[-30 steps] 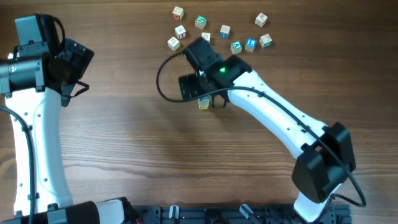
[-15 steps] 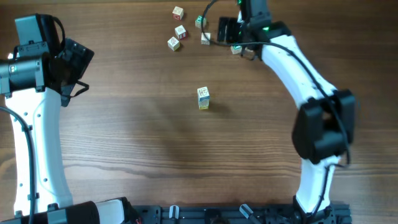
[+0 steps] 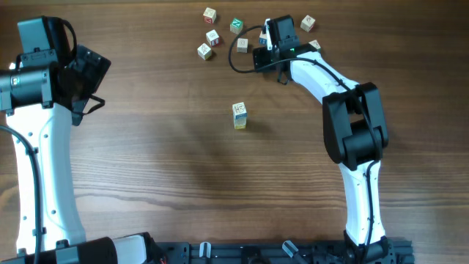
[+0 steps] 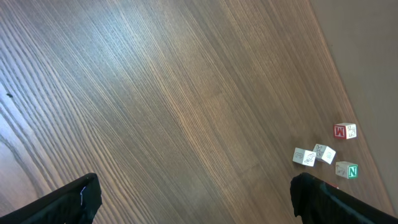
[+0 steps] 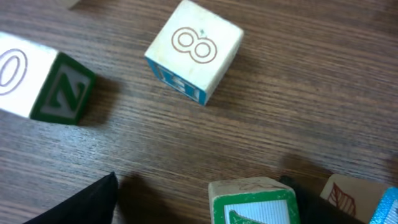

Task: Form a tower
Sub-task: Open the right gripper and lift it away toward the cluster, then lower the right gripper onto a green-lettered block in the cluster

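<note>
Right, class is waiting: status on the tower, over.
Left gripper open, empty. Right gripper open, straddling a green-edged cube among the loose cubes. Tower standing alone, well apart from them.

loose letter cubes [image 3: 210, 15] lie scattered on the wooden table [image 3: 161, 169], a green-marked one [image 3: 236, 26] among them.

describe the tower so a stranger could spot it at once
In the overhead view, find the middle of the wooden table, below the loose cubes scattered along the top edge. The tower stands there alone, the only stacked cubes, yellow showing at its foot.
</note>
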Robot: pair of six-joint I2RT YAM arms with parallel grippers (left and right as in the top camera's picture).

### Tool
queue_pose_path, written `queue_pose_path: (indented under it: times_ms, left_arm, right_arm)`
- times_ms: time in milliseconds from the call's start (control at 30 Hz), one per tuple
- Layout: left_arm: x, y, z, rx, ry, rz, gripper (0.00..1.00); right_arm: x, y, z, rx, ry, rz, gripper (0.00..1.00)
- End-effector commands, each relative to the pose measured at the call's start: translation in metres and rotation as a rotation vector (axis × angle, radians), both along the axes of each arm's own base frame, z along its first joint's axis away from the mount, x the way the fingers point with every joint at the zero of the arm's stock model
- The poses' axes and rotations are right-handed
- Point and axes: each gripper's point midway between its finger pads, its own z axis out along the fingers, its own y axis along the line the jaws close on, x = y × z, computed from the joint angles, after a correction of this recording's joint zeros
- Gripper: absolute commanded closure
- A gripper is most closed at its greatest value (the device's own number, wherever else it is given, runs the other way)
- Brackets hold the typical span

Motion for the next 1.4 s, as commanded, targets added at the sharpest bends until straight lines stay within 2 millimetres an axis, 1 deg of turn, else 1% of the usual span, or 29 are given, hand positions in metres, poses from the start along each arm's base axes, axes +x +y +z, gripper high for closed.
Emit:
queue_pose_path:
  times_ms: [0, 133, 233, 400, 567, 633, 767, 867, 1000, 1133, 1200, 1267, 1367]
  left_arm:
    - [-0.002, 0.003, 0.007, 0.007, -0.02, 0.013, 0.0]
    - [-0.002, 0.002, 0.007, 0.007, -0.021, 0.012, 0.0]
    - [-0.002, 0.002, 0.007, 0.007, -0.02, 0.012, 0.0]
    - [-0.002, 0.002, 0.007, 0.007, -0.02, 0.012, 0.0]
    - [-0.002, 0.002, 0.007, 0.007, -0.021, 0.012, 0.0]
    - [-0.002, 0.003, 0.007, 0.007, -0.02, 0.013, 0.0]
    - [-0.002, 0.002, 0.007, 0.007, -0.021, 0.012, 0.0]
    - [-0.002, 0.003, 0.007, 0.007, -0.02, 0.013, 0.0]
    - [-0.002, 0.003, 0.007, 0.007, -0.021, 0.013, 0.0]
    - [-0.002, 0.002, 0.007, 0.007, -0.02, 0.012, 0.0]
    - [-0.002, 0.002, 0.007, 0.007, -0.021, 0.012, 0.0]
    - [-0.002, 0.003, 0.007, 0.007, -0.021, 0.013, 0.0]
    - [-0.002, 0.002, 0.007, 0.007, -0.02, 0.012, 0.0]
  right_arm:
    - [-0.01, -0.007, -0.019, -0.022, 0.061, -0.002, 0.28]
    - [-0.013, -0.013, -0.016, -0.049, 0.078, -0.016, 0.36]
    - [-0.009, -0.018, -0.006, -0.068, 0.061, -0.046, 0.36]
    - [-0.005, -0.017, 0.014, -0.057, 0.03, -0.047, 0.38]
    - [-0.002, -0.017, 0.021, -0.053, 0.011, -0.052, 0.48]
    - [0.0, -0.02, 0.028, -0.063, -0.009, -0.067, 0.48]
    - [0.006, -0.018, 0.043, -0.048, -0.049, -0.068, 0.46]
    - [0.007, -0.018, 0.044, -0.046, -0.054, -0.068, 0.47]
    - [0.005, -0.018, 0.044, -0.05, -0.044, -0.068, 0.55]
    - [0.001, -0.02, 0.041, -0.051, -0.022, -0.077, 0.59]
    - [0.0, -0.02, 0.041, -0.045, -0.02, -0.085, 0.63]
    - [0.001, -0.019, 0.049, -0.041, -0.032, -0.085, 0.66]
    - [0.005, -0.018, 0.079, -0.021, -0.086, -0.086, 0.67]
